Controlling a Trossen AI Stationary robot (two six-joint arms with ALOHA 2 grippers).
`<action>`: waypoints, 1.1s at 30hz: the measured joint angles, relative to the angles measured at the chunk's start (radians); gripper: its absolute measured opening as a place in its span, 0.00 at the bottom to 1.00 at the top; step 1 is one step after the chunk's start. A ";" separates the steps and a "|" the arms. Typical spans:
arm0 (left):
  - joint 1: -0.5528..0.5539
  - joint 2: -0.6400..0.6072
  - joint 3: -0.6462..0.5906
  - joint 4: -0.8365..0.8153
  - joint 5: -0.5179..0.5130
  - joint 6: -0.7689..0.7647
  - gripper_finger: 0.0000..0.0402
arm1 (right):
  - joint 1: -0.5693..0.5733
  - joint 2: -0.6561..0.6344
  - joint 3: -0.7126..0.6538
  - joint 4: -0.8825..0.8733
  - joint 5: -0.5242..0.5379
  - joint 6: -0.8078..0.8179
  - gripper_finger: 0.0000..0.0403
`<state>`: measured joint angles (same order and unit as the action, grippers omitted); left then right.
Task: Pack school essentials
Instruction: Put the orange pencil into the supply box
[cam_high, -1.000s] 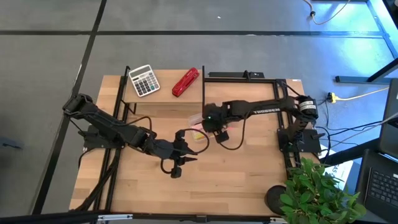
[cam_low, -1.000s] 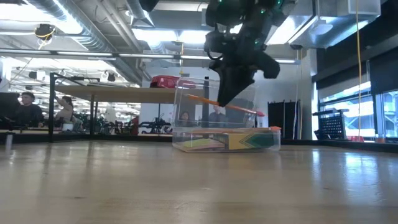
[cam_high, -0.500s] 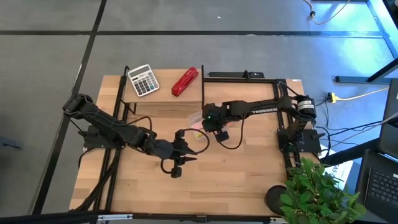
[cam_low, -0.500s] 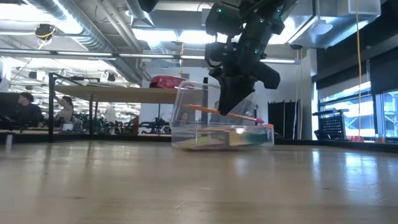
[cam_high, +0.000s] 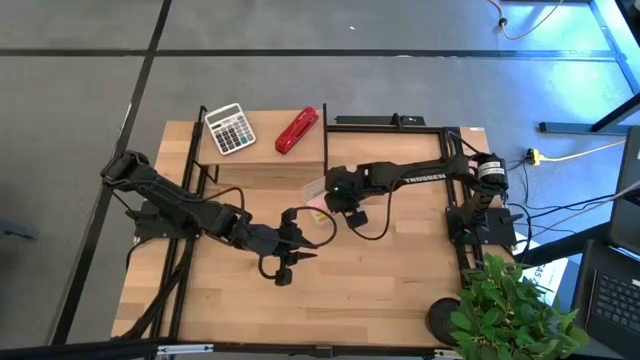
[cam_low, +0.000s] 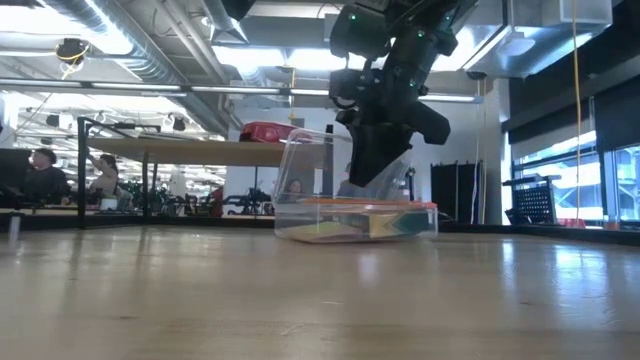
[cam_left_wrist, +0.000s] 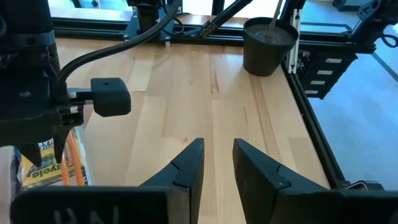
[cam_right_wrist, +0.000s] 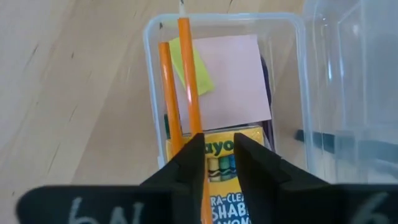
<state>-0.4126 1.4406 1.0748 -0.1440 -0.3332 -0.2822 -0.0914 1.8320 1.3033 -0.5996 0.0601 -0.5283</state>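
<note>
The right gripper (cam_right_wrist: 217, 149) hangs directly above the clear plastic box (cam_right_wrist: 152, 93) near the table's (cam_high: 380, 290) centre; its fingers stand a narrow gap apart and hold nothing. Inside the box lie the yellow-green crayon box (cam_right_wrist: 217, 168), the pink sticky-note pad (cam_right_wrist: 233, 81), a yellow slip (cam_right_wrist: 202, 71) on that pad, and two orange pencils (cam_right_wrist: 186, 74) side by side along one wall, one resting on the rim. The box's clear lid (cam_low: 305, 165) stands raised. The left gripper (cam_left_wrist: 217, 168) waits over bare wood nearer the table's front, fingers narrowly parted and empty. The calculator (cam_high: 230, 128) and the red stapler (cam_high: 298, 130) sit on the far shelf.
</note>
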 joint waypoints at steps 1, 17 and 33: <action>0.000 0.000 0.000 0.000 0.000 -0.002 0.19 | 0.000 0.000 0.000 0.000 0.000 0.001 0.23; 0.000 0.000 0.000 0.000 0.000 -0.006 0.19 | 0.000 0.003 -0.001 -0.145 -0.041 0.004 0.23; -0.001 0.000 0.001 0.000 0.001 -0.025 0.19 | 0.023 -0.048 0.022 -0.303 0.031 0.091 0.22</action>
<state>-0.4133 1.4410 1.0756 -0.1436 -0.3321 -0.3077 -0.0685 1.7843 1.3251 -0.9029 0.0908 -0.4375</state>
